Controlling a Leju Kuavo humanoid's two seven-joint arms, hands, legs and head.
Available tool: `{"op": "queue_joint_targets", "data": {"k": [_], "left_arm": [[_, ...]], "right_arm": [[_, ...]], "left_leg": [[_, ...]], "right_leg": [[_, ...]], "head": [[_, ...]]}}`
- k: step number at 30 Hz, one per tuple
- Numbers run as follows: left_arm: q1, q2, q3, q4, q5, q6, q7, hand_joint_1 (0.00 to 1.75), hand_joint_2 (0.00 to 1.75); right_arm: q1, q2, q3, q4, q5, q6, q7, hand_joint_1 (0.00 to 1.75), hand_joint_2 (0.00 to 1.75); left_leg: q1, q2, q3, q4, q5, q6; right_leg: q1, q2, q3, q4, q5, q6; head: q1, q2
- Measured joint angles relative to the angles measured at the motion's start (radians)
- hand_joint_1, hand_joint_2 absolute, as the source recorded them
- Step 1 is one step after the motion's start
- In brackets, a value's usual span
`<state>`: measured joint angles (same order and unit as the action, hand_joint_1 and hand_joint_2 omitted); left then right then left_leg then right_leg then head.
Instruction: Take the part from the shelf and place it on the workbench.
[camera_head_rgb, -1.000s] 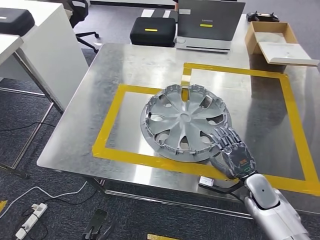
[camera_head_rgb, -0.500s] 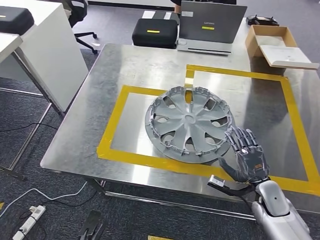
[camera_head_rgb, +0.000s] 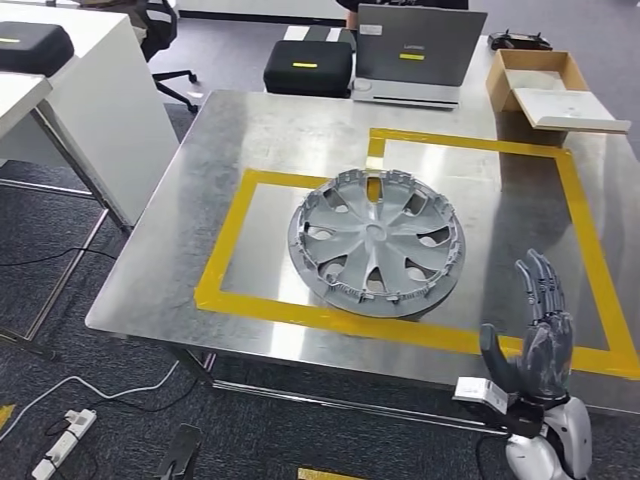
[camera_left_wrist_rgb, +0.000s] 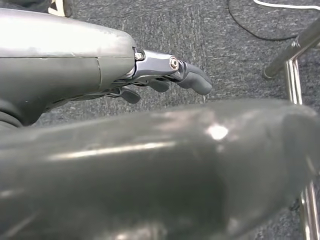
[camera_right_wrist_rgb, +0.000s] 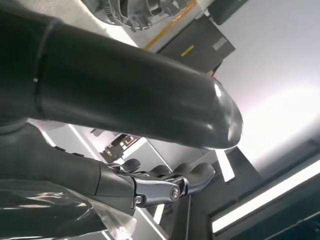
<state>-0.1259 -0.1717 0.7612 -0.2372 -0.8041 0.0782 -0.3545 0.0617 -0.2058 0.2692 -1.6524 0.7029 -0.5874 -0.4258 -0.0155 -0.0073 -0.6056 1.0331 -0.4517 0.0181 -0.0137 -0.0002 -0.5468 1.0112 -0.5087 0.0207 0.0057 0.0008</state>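
Your hubcap (camera_head_rgb: 375, 243) lies flat on the steel tabletop (camera_head_rgb: 226, 140), straddling the yellow tape (camera_head_rgb: 226, 235) outline. Right hand (camera_head_rgb: 540, 335) empty, fingers spread, near the front edge, clear of it. Left hand (camera_left_wrist_rgb: 170, 75) hangs over grey carpet (camera_head_rgb: 98, 400), looks loosely uncurled. Laptop (camera_head_rgb: 411, 50) at the far edge.

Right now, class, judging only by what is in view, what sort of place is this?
Probably a robotics lab or test room: a steel workbench marked with yellow tape, a hubcap on it, equipment cases and a cardboard box on the tables, grey office carpet below.
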Motion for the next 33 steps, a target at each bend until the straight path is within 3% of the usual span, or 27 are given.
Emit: {"op": "queue_joint_targets", "data": {"k": [2,4,6,7,8,10,12,15,16,17,20,21,22,23,24,26,27,28,29,31,33], "left_arm": [[0.004,0.002,0.001,0.000,0.004,0.001,-0.004,0.00,0.00],[0.006,0.003,0.002,0.000,0.006,0.002,-0.006,0.00,0.00],[0.010,0.003,0.004,0.000,0.007,0.003,-0.006,0.00,0.00],[0.012,0.003,0.005,0.000,0.008,0.003,-0.006,0.00,0.00],[0.014,0.004,0.005,0.000,0.008,0.003,-0.006,0.00,0.00],[0.013,0.004,0.006,0.000,0.008,0.004,-0.008,0.00,0.00],[0.011,0.004,0.006,0.000,0.008,0.006,-0.010,0.00,0.00],[0.019,0.004,0.007,0.000,0.011,0.012,-0.015,0.00,0.00],[0.022,0.005,0.008,0.000,0.013,0.013,-0.017,0.00,0.00],[0.024,0.006,0.008,0.000,0.014,0.015,-0.018,0.00,0.00],[0.026,0.007,0.011,0.000,0.014,0.020,-0.020,0.00,0.00],[0.026,0.006,0.012,0.000,0.014,0.021,-0.020,0.00,0.00],[0.027,0.005,0.013,0.000,0.014,0.022,-0.020,0.00,0.00],[0.028,0.004,0.014,0.000,0.015,0.022,-0.020,0.00,0.00],[0.029,0.003,0.014,0.000,0.015,0.022,-0.021,0.00,0.00],[0.029,0.002,0.015,0.000,0.017,0.023,-0.022,0.00,0.00],[0.030,0.002,0.015,0.000,0.019,0.023,-0.023,0.00,0.00],[0.031,0.001,0.017,0.000,0.021,0.024,-0.024,0.00,0.00],[0.032,0.001,0.018,0.000,0.023,0.025,-0.024,0.00,0.00],[0.036,0.002,0.022,0.000,0.024,0.027,-0.024,0.00,0.00],[0.041,0.002,0.023,0.001,0.024,0.028,-0.024,0.00,0.00]], "right_arm": [[0.019,0.019,-0.007,-0.047,-0.061,0.029,-0.032,0.00,0.00],[0.040,0.040,-0.013,-0.092,-0.117,0.055,-0.056,0.00,0.00],[0.062,0.058,-0.017,-0.128,-0.154,0.074,-0.070,0.00,0.00],[0.071,0.065,-0.019,-0.141,-0.163,0.079,-0.074,0.00,0.00],[0.077,0.071,-0.020,-0.152,-0.170,0.082,-0.077,0.00,0.00],[0.087,0.083,-0.023,-0.174,-0.181,0.087,-0.083,0.00,0.00],[0.096,0.094,-0.028,-0.195,-0.200,0.094,-0.095,0.00,0.00],[0.123,0.109,-0.034,-0.223,-0.238,0.102,-0.118,0.00,0.00],[0.135,0.115,-0.035,-0.232,-0.249,0.103,-0.125,0.00,0.00],[0.148,0.119,-0.037,-0.241,-0.261,0.104,-0.130,0.00,0.00],[0.173,0.131,-0.042,-0.261,-0.297,0.117,-0.142,0.00,0.00],[0.179,0.134,-0.044,-0.265,-0.306,0.121,-0.145,0.00,0.44],[0.186,0.137,-0.046,-0.268,-0.310,0.124,-0.147,0.00,0.87],[0.194,0.139,-0.047,-0.270,-0.309,0.125,-0.148,0.00,1.31],[0.201,0.141,-0.050,-0.271,-0.304,0.124,-0.149,0.00,1.75],[0.211,0.145,-0.056,-0.273,-0.291,0.119,-0.147,0.00,1.75],[0.215,0.147,-0.060,-0.273,-0.287,0.114,-0.146,0.00,1.75],[0.221,0.149,-0.066,-0.273,-0.285,0.107,-0.143,0.00,1.75],[0.229,0.151,-0.073,-0.272,-0.283,0.101,-0.141,0.00,1.75],[0.244,0.157,-0.085,-0.270,-0.283,0.092,-0.138,0.00,1.75],[0.252,0.161,-0.093,-0.269,-0.282,0.090,-0.137,0.00,1.75]], "left_leg": [[0.004,0.000,-0.017,0.049,-0.050,-0.013],[0.011,0.001,-0.054,0.169,-0.138,-0.026],[0.018,0.001,-0.071,0.267,-0.191,-0.033],[0.020,0.001,-0.055,0.265,-0.190,-0.034],[0.022,0.001,-0.022,0.227,-0.174,-0.034],[0.023,0.001,0.081,0.070,-0.129,-0.031],[0.019,-0.001,0.141,-0.037,-0.103,-0.023],[0.010,-0.001,0.132,-0.049,-0.081,-0.002],[0.010,0.001,0.124,-0.052,-0.070,0.006],[0.010,0.003,0.112,-0.055,-0.056,0.015],[0.007,0.008,0.068,-0.057,-0.021,0.030],[0.005,0.009,0.054,-0.056,-0.011,0.031],[0.004,0.009,0.038,-0.054,-0.001,0.031],[0.003,0.010,0.024,-0.051,0.008,0.031],[0.003,0.010,0.009,-0.048,0.018,0.029],[0.001,0.010,-0.013,-0.039,0.033,0.023],[0.000,0.010,-0.020,-0.034,0.041,0.018],[-0.001,0.010,-0.024,-0.032,0.050,0.013],[-0.001,0.010,-0.028,-0.031,0.058,0.008],[0.001,0.009,-0.034,-0.027,0.061,-0.003],[0.005,0.008,-0.048,0.023,-0.007,-0.017]], "right_leg": [[-0.004,-0.003,-0.010,-0.004,0.014,-0.012],[-0.005,-0.006,-0.027,-0.004,0.027,-0.018],[-0.004,-0.008,-0.046,-0.002,0.041,-0.018],[-0.004,-0.008,-0.056,-0.002,0.048,-0.017],[-0.004,-0.008,-0.065,-0.001,0.055,-0.015],[-0.004,-0.006,-0.079,0.001,0.070,-0.007],[-0.003,-0.007,-0.085,0.000,0.084,0.006],[-0.009,-0.007,-0.089,-0.010,0.107,0.026],[-0.011,-0.006,-0.095,-0.007,0.099,0.031],[-0.013,-0.004,-0.108,0.012,0.071,0.034],[-0.012,-0.002,-0.154,0.181,-0.084,0.036],[-0.011,-0.002,-0.161,0.240,-0.114,0.037],[-0.010,-0.002,-0.153,0.273,-0.117,0.036],[-0.008,-0.002,-0.129,0.271,-0.101,0.035],[-0.007,-0.002,-0.087,0.235,-0.074,0.033],[-0.004,-0.002,0.033,0.087,-0.043,0.027],[-0.002,-0.002,0.084,0.015,-0.047,0.023],[-0.001,-0.002,0.114,-0.034,-0.057,0.020],[0.002,-0.002,0.124,-0.059,-0.064,0.017],[0.001,-0.004,0.107,-0.063,-0.056,0.005],[-0.002,-0.007,0.090,-0.064,-0.038,-0.010]], "head": [[-0.003,0.000],[-0.007,0.000],[-0.007,0.000],[-0.007,0.000],[-0.007,0.000],[-0.007,0.000],[-0.006,0.000],[-0.003,0.000],[-0.002,0.000],[-0.001,0.000],[0.003,0.000],[0.004,0.000],[0.004,0.000],[0.004,0.000],[0.004,0.000],[0.004,0.000],[0.003,0.000],[0.002,0.000],[0.001,0.000],[0.000,0.000],[-0.003,0.000]]}}
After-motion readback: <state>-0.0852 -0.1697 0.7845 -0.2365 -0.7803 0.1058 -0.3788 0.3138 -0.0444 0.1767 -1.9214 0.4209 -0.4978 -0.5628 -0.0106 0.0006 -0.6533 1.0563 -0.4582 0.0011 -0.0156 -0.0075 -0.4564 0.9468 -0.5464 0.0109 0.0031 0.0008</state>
